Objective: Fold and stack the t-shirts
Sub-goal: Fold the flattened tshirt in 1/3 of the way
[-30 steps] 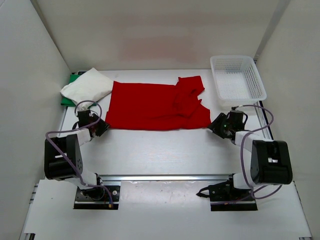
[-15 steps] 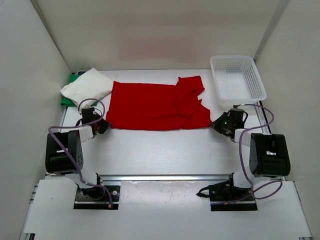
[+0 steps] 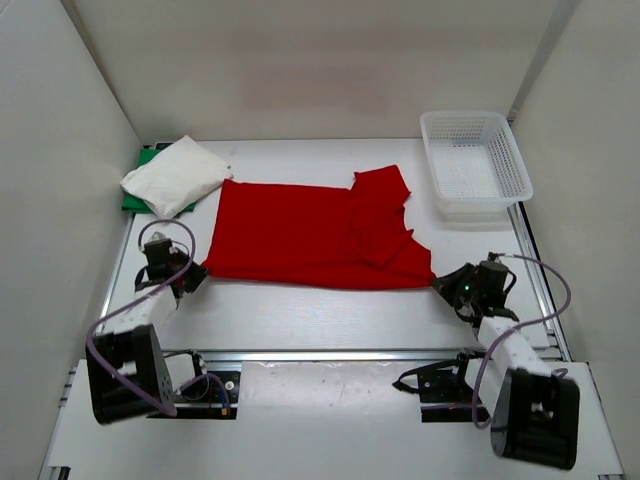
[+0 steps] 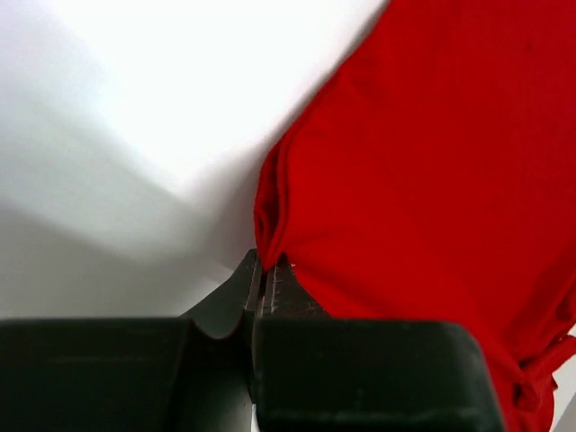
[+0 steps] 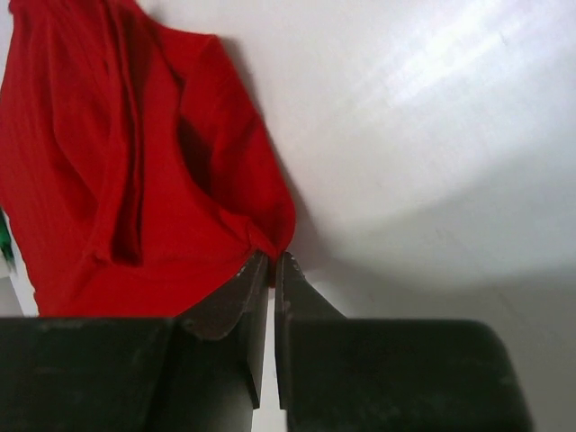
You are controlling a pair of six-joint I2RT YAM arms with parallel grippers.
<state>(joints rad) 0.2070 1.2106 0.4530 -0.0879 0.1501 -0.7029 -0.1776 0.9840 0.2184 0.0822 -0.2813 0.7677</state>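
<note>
Arms stretch low over the white table (image 3: 320, 310) from either side. Their elbow blocks are folded back near the front rail, and the forearms run forward with the wrists turned inward toward each other. The left gripper (image 3: 197, 274) has its jaws pinched almost together on the near left corner of the red t-shirt (image 3: 300, 235). The left wrist view shows a bunched fold of red cloth running straight into the closed fingertips. The right gripper (image 3: 445, 285) mirrors it at the near right corner, its jaws a hair apart, with the tip of the hem caught between them.

The red t-shirt lies spread flat in the middle of the table, its long axis running left to right between the two grippers. Its near edge is pulled into a point at each held corner. Its right end is rumpled, with a doubled-over flap rising toward the back of the table.

At the back left, just beyond the shirt's far left corner, a folded white t-shirt (image 3: 175, 175) sits on top of a green t-shirt (image 3: 147, 155). A white mesh basket (image 3: 475, 160) stands at the back right, apart from the cloth.
</note>
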